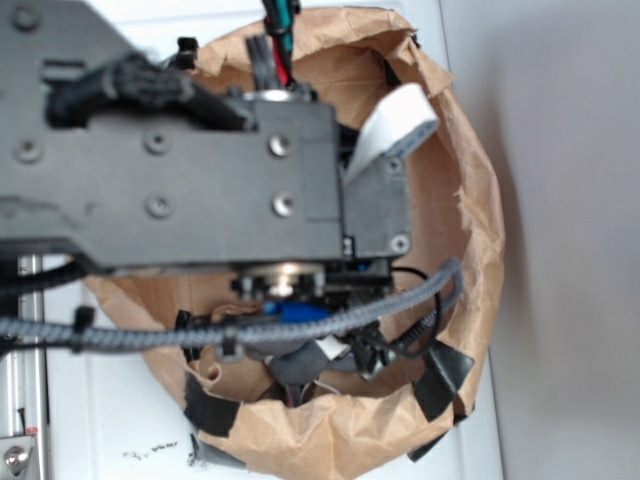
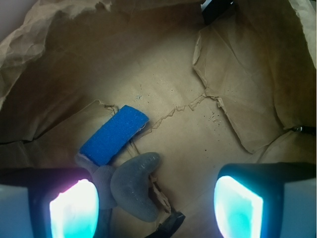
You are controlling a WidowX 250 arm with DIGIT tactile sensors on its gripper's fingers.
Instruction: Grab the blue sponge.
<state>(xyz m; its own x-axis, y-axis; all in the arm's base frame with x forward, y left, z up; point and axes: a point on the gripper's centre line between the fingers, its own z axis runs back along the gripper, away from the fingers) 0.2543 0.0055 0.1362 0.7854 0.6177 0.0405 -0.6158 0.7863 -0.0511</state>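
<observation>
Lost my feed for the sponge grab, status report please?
Claw open, holding nothing, above the bag floor. Blue sponge flat on brown paper, untouched. Grey soft toy touching the sponge's near end, partly between the fingers.

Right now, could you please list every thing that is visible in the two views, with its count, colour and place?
blue sponge: one, bright blue, on the bag floor, left of centre, lying diagonally.
grey soft toy: one, grey, just below the sponge, touching its lower end.
paper bag: one, brown, crumpled walls around everything; black tape on its rim.
white surface: one, white, under the bag.
pincer: one, open, fingers glowing cyan, above the bag floor, holding nothing.
</observation>
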